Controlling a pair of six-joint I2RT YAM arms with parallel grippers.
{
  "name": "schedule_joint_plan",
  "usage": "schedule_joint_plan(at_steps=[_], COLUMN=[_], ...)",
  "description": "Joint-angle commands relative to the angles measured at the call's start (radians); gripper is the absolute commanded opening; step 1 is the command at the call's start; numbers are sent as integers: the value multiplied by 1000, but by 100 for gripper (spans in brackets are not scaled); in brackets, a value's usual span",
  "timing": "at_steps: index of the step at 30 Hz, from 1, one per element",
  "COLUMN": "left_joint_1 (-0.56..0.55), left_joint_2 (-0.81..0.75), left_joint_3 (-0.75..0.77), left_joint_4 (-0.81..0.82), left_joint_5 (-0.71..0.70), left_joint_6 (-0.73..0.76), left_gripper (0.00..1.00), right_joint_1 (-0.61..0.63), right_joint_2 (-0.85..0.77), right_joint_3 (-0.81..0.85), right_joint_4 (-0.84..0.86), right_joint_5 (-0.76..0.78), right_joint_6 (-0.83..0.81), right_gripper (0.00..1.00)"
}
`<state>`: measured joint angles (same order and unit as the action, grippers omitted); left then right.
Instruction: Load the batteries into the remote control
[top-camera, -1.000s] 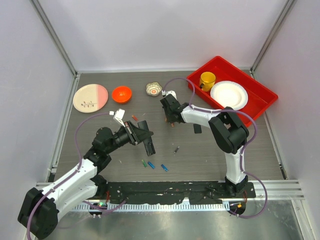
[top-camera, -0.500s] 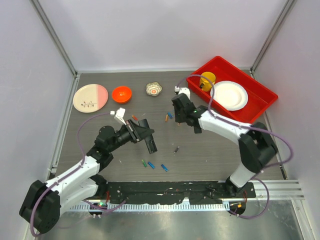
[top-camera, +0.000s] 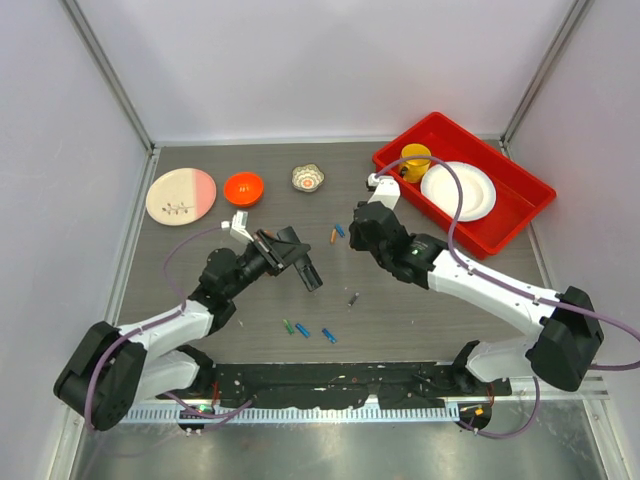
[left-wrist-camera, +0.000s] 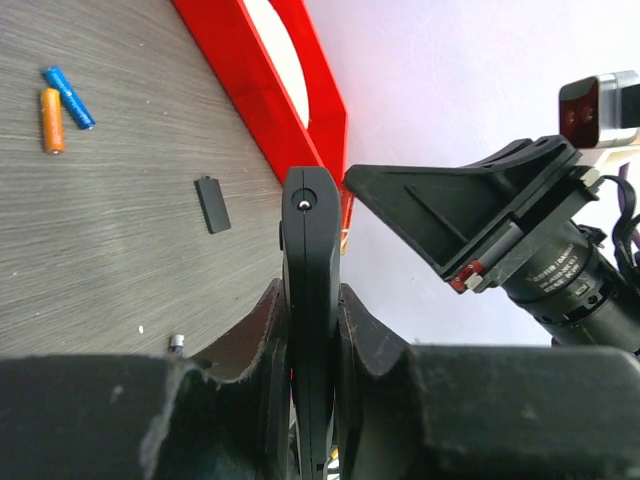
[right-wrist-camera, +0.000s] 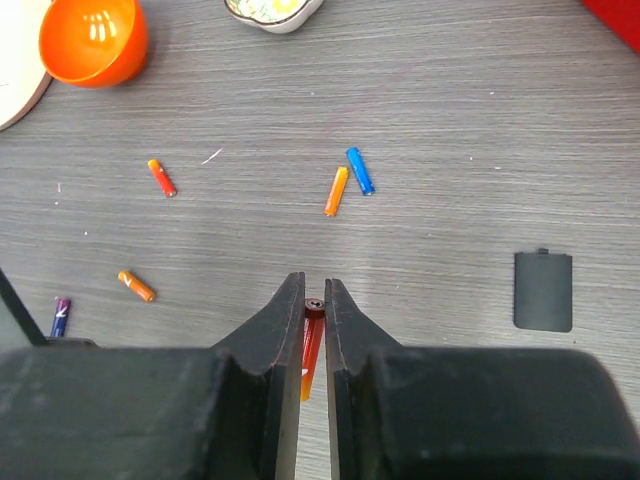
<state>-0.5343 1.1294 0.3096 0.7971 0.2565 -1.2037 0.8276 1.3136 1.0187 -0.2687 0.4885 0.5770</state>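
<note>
While the left gripper stayed clamped on the remote, holding it tilted above the table and slightly farther back than a second before, the right arm swung from a folded pose into a long reach, as seen from overhead. Its elbow, earlier raised near mid-table, now lay out by the right edge. The right gripper had drawn back toward the red tray, uncovering a loose orange battery and a blue battery just beside each other. Three more batteries, green and blue, remained near the arm bases, and a grey bit lay between them and the right gripper.

From the left wrist, the remote stood edge-on, pinched tight between the jaws, with the tray wall behind it. The small black cover lay flat on the table below; overhead it had shown beside the right arm a second earlier and was now lost beneath it.

From the right wrist, the jaws were drawn nearly together on a held battery, red-orange and clear of the table. The loose orange battery and blue battery lay ahead of it, the cover off to the right and the orange bowl at far left.
</note>
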Motion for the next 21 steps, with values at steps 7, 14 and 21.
schedule_joint_plan(at_steps=[7, 14, 21], left_joint_1=[0, 2, 0], left_joint_2=[-56, -43, 41], left_joint_3=[-27, -33, -52], left_joint_4=[94, 89, 227], left_joint_5=[-19, -14, 13], left_joint_6=[-30, -17, -53], left_gripper=[0, 0, 0], right_joint_1=[44, 108, 139], right_joint_2=[3, 32, -31], right_joint_3=[44, 86, 28], right_joint_4=[-9, -44, 18], right_joint_5=[105, 167, 162], right_joint_6=[0, -40, -66], right_gripper=[1, 1, 1])
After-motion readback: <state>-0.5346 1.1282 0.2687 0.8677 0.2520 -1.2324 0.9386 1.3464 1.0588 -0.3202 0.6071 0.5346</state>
